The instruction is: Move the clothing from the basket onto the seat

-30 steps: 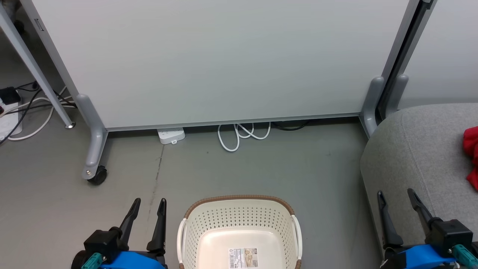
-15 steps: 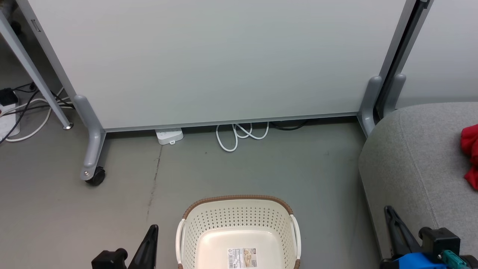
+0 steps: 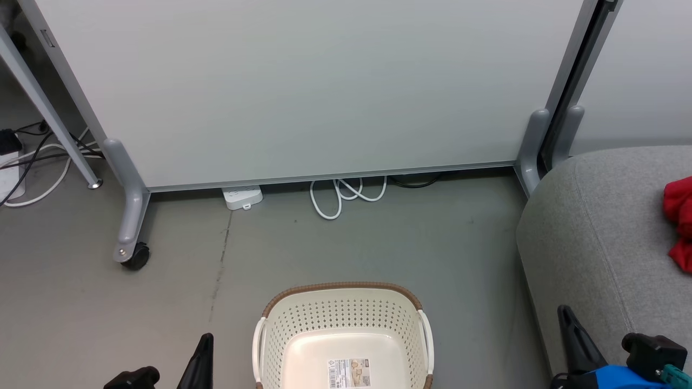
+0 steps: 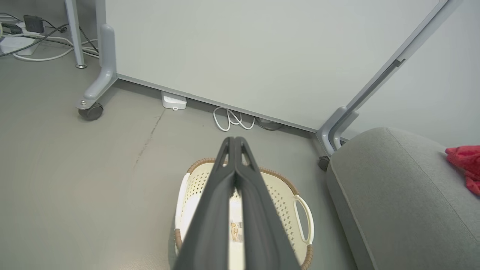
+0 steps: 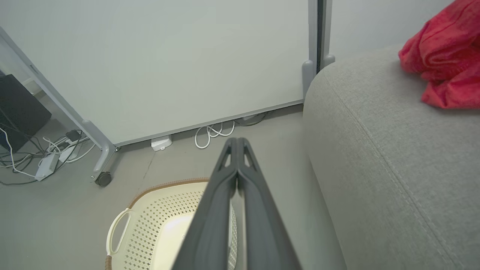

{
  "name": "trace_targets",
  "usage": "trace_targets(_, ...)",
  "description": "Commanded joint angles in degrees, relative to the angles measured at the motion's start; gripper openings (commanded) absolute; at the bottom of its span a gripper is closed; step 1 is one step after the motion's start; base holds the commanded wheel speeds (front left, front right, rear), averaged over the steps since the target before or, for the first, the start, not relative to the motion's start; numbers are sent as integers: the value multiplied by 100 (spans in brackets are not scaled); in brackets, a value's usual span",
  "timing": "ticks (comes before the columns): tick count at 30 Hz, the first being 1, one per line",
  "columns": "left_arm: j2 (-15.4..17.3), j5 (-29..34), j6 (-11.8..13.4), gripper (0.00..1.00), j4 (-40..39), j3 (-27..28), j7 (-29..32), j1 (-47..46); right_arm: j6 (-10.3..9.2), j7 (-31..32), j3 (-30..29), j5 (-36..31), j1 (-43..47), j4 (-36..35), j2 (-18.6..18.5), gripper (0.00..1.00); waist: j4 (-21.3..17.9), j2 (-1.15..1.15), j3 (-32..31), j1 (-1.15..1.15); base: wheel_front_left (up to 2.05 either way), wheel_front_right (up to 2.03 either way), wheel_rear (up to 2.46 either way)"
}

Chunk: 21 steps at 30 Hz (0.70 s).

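Basket [image 3: 346,310] empty; left pincer [image 4: 234,140] closed, empty; right pincer [image 5: 237,140] closed, empty

Light was bright, even, diffuse; soft shadow lay on the floor [image 3: 378,243] beneath the partition [image 3: 324,81]; wrist views bowed at edges, left tool [image 4: 235,140] and right tool [image 5: 237,140] blurred near lens.

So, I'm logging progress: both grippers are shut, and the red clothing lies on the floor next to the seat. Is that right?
Not quite. The clothing lies on the seat, not on the floor; the right wrist view shows it bunched on the grey fabric. The left gripper and the right gripper are indeed both shut, fingers pressed together.
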Motion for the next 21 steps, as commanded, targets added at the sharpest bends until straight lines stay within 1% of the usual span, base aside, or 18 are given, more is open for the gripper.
trace_targets(1,12,-236,-4,0,-135,59,57,-132,0,24,-9,294,-182,-53,-11,0,-6,0,1,0,0,0,0)
trace_targets(14,21,-1390,-8,0,-339,272,369,-192,-2,140,-24,1669,-360,61,-17,0,-60,0,3,0,0,0,0)
trace_targets(21,24,-1867,-10,0,-425,361,502,-213,-2,189,-30,2235,-431,111,-20,0,-85,0,4,0,0,0,0)
